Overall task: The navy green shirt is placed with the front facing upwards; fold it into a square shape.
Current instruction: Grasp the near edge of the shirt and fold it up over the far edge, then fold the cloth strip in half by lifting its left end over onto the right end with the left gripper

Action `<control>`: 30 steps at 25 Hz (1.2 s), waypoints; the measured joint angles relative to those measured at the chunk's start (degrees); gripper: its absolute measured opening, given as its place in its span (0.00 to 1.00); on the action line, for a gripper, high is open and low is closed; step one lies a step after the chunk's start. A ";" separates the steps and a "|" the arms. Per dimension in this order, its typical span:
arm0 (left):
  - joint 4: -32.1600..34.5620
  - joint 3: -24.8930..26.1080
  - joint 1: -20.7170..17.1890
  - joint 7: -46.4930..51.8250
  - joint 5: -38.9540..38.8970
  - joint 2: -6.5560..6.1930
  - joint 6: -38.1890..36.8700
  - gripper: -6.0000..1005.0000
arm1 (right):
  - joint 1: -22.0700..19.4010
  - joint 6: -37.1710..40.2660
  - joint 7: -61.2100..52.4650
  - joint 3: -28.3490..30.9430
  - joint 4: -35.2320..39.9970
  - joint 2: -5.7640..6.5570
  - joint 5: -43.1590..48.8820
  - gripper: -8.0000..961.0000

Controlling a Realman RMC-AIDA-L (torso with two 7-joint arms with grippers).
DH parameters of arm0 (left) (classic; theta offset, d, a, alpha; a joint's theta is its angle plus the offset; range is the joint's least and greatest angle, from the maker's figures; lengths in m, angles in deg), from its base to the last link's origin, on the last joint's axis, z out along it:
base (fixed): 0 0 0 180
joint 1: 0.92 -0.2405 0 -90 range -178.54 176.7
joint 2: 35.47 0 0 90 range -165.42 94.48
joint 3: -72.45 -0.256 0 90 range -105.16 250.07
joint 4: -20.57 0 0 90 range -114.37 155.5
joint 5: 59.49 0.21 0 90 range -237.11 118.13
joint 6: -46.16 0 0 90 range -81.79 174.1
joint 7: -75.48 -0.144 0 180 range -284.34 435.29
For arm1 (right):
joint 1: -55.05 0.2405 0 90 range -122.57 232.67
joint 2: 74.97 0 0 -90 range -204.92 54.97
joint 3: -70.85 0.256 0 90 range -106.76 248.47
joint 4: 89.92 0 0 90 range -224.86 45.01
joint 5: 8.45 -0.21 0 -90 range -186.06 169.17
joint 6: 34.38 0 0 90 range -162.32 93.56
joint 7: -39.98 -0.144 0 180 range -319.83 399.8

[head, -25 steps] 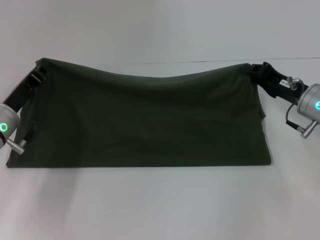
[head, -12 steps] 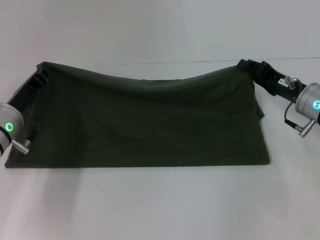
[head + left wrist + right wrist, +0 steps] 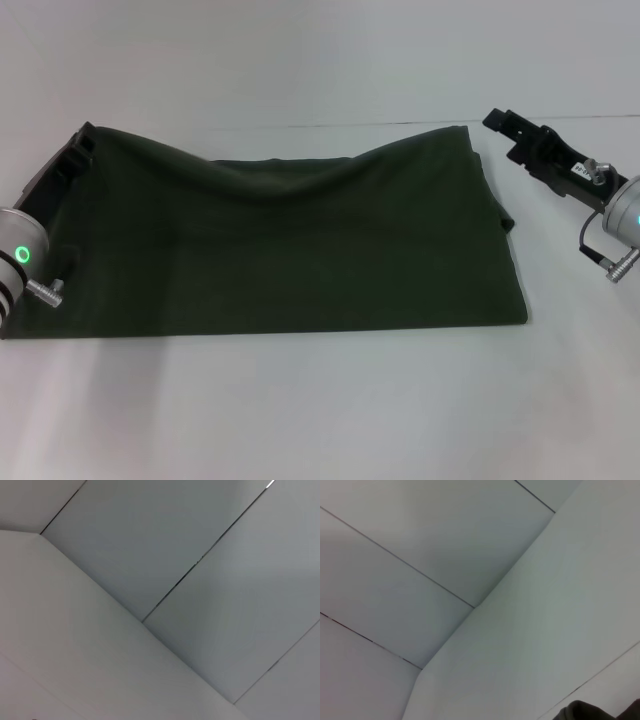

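Folded shirt (image 3: 290, 245) lying flat across the white bench (image 3: 320, 410): soft, light, limp.

My left fingers (image 3: 80, 145) sit at its far corner, grip unclear; my right fingers (image 3: 500, 122) hover beside it, holding nothing; corners suit gripping.

You have a plain white table (image 3: 320, 410) under the work, its far edge meeting a pale wall. Lying directly on it is the navy green shirt (image 3: 290, 245), folded into a wide band with its plain side up. Its near edge runs straight and flat; its far edge dips toward the middle.
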 joint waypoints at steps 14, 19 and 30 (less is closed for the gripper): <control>0.26 -0.11 -0.96 0.04 -5.19 -0.19 -0.16 0.50 | -1.98 3.32 1.74 0.08 0.02 0.09 -0.80 0.97; 0.44 -0.60 -1.96 0.42 -4.68 -0.34 -1.90 0.60 | -4.38 7.60 4.82 0.12 1.48 0.55 -3.87 0.96; 16.31 -21.42 -8.86 30.59 7.95 -1.61 -11.32 0.65 | -9.07 22.38 0.64 -5.56 9.03 4.36 -4.06 0.96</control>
